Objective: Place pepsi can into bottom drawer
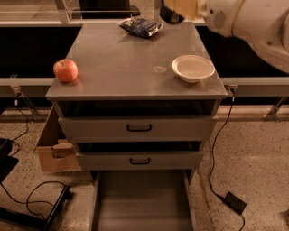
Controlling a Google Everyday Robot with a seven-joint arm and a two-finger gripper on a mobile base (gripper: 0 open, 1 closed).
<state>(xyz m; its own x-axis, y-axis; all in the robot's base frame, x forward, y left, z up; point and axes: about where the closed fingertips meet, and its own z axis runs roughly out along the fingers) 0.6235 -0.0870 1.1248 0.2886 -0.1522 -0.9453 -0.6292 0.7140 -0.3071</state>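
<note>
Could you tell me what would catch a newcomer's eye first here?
The red apple at the left edge of the cabinet top stands out, with a white bowl opposite on the right. The robot's white arm shows at top right, its gripper beside the snack bag; below, the bottom drawer is pulled open.

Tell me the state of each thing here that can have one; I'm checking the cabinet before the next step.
bottom drawer, pulled open, visible floor bare.
middle drawer, shut.
top drawer, shut.
bowl, upright, empty.
apple, whole, resting near the left edge of the cabinet top.
snack bag, lying flat at the back.
gripper, raised at the back of the cabinet, right of the snack bag.
</note>
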